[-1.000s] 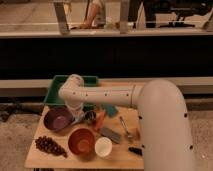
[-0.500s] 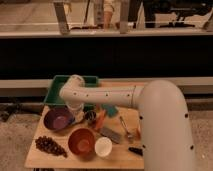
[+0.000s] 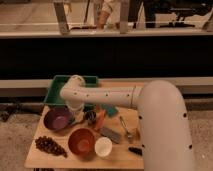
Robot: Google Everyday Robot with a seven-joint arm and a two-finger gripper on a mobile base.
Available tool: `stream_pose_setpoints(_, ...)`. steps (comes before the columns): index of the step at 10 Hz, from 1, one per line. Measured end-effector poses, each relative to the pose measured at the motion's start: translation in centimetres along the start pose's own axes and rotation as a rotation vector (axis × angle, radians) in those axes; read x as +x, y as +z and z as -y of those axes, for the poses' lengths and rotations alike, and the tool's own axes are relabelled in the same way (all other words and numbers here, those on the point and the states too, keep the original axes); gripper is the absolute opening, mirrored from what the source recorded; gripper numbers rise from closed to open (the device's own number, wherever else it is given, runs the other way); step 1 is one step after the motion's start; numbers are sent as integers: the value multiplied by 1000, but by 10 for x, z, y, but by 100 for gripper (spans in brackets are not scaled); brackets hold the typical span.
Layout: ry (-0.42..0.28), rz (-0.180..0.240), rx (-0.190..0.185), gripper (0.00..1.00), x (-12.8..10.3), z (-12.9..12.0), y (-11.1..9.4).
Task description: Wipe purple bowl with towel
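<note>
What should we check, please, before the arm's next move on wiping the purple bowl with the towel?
1. Is the round dull-purple bowl upright on the light wooden table, with its inside uncovered? Ok.
2. Is the gripper near the work? Ok, it is beside the purple bowl's right rim.
3. Is the small pale cloth towel in the gripper? Cannot tell; it cannot be made out there.
4. Is the orange-brown round bowl apart from the purple bowl? Ok.
5. Is the dark grape bunch clear of the purple bowl? Ok, though close in front.
</note>
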Motion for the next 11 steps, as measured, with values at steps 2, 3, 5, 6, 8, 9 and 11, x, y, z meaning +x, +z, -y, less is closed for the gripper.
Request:
stream_pose_setpoints(2, 0, 4, -3, 52, 0, -1, 3)
stream_pose_setpoints(3, 0, 9, -4, 52, -1, -1, 5)
stream_pose_setpoints(5, -2, 17, -5, 52, -2, -1, 10)
stream_pose_setpoints(6, -4, 21, -5, 52, -3, 0, 12)
stream_pose_setpoints(8, -5, 24, -6, 54, -3, 0, 14)
stream_pose_setpoints(9, -5, 27, -7, 62, -3, -1, 16)
stream_pose_setpoints(11, -5, 31, -10, 66, -3, -1, 20)
